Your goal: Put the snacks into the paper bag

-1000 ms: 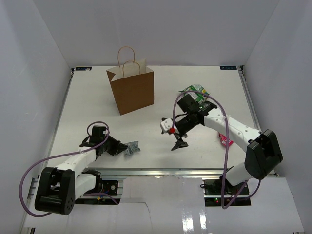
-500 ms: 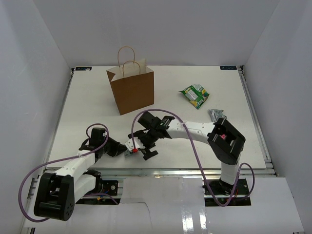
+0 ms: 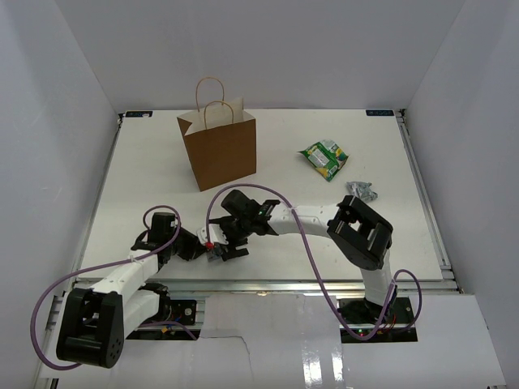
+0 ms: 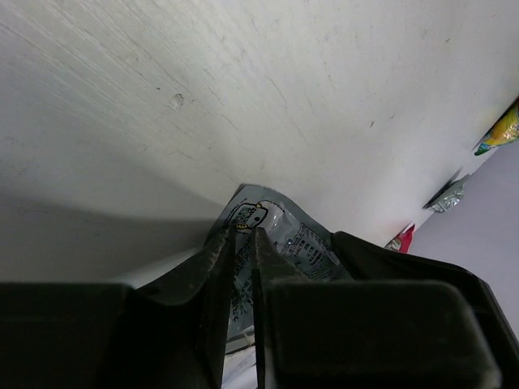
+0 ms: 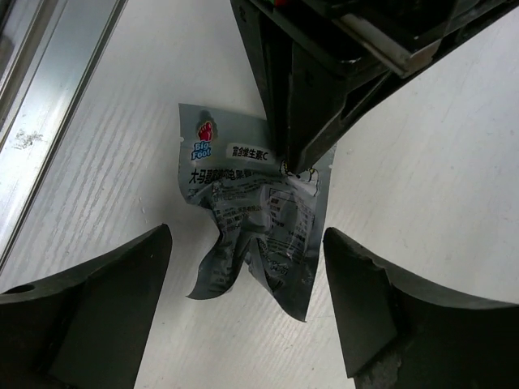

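Observation:
A silver-grey snack packet [image 5: 255,211] lies crumpled on the white table near the front edge. My left gripper [image 4: 240,243] is shut on its edge, and its dark fingers [image 5: 296,121] also show in the right wrist view. My right gripper [image 5: 247,247] is open directly above the packet, one jaw on each side, not touching it. In the top view the right gripper [image 3: 222,248] covers most of the packet, next to the left gripper [image 3: 201,249]. The brown paper bag [image 3: 220,154] stands upright at the back. A green-and-white packet [image 3: 324,157] and another silver packet [image 3: 362,190] lie at the right.
The right arm [image 3: 300,217] stretches across the front middle of the table. The metal front rail [image 5: 57,97] runs close beside the packet. In the left wrist view a red packet's edge [image 4: 401,239] shows in the distance.
My right arm has swung from the right side across to the left, and its open gripper now hangs over the silver packet. My left gripper has stayed shut on the packet.

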